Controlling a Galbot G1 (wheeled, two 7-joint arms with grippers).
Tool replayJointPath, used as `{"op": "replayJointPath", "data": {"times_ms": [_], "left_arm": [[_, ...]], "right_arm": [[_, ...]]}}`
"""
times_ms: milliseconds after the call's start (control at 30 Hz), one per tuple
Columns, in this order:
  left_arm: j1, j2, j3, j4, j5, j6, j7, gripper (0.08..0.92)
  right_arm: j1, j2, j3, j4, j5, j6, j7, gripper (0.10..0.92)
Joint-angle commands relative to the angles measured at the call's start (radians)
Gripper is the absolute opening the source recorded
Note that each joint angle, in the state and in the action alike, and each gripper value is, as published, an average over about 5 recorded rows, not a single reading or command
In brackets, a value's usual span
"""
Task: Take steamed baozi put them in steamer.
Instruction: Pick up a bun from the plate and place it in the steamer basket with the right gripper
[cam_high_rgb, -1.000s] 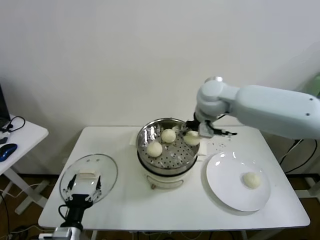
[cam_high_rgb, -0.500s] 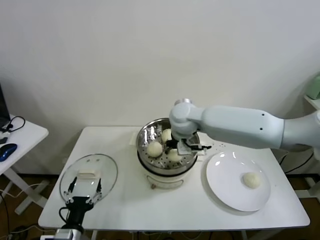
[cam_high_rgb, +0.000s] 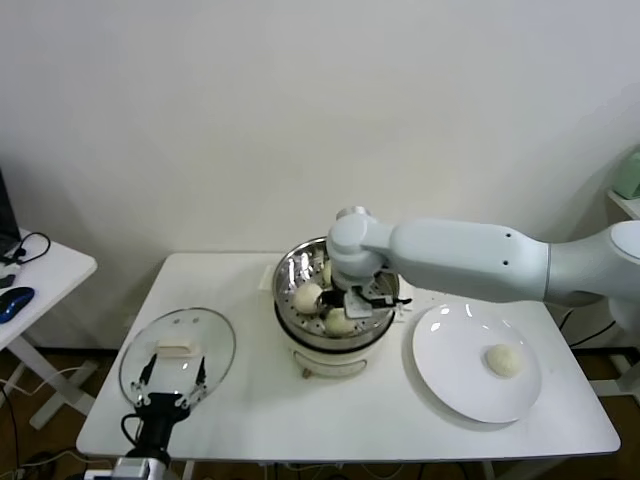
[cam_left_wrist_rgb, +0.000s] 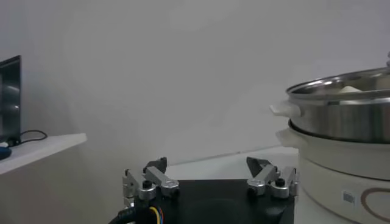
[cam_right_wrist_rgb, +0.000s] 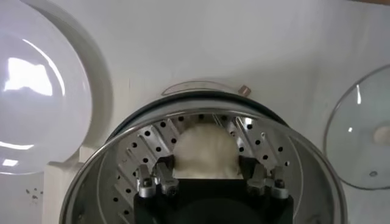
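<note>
The steel steamer (cam_high_rgb: 290, 318) stands mid-table on its white base. My right gripper (cam_high_rgb: 347, 305) reaches down into it and is shut on a baozi (cam_high_rgb: 340, 323) at the front of the perforated tray. In the right wrist view this baozi (cam_right_wrist_rgb: 205, 151) sits between the fingers (cam_right_wrist_rgb: 164, 173) over the tray (cam_right_wrist_rgb: 137, 149). A second baozi (cam_high_rgb: 307, 297) lies on the tray's left, and a third (cam_high_rgb: 325, 272) is partly hidden behind the arm. One baozi (cam_high_rgb: 502, 360) lies on the white plate (cam_high_rgb: 455, 345). My left gripper (cam_high_rgb: 172, 373) is open and empty, parked at the front left.
A flat glass lid (cam_high_rgb: 215, 340) lies on the table left of the steamer, under the left gripper. The plate is to the steamer's right. A side table (cam_high_rgb: 40, 275) with a mouse and cables stands at the far left. The steamer's wall (cam_left_wrist_rgb: 347, 115) shows in the left wrist view.
My right arm swung from the steamer's far right rim to over its middle and lowered the held baozi to the front of the tray. The left arm has not moved.
</note>
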Motion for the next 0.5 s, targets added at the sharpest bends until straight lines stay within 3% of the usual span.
{"op": "replayJointPath", "data": {"times_ms": [33, 500], "left_arm": [[0.002, -0.002, 0.002, 0.000, 0.003, 0.000, 0.000, 0.823], [0.000, -0.005, 0.006, 0.000, 0.008, 0.001, 0.000, 0.823]], "right_arm": [[-0.007, -0.004, -0.008, 0.003, 0.032, -0.007, 0.000, 0.696], [-0.009, -0.024, -0.009, -0.013, 0.029, -0.003, 0.004, 0.696]]}}
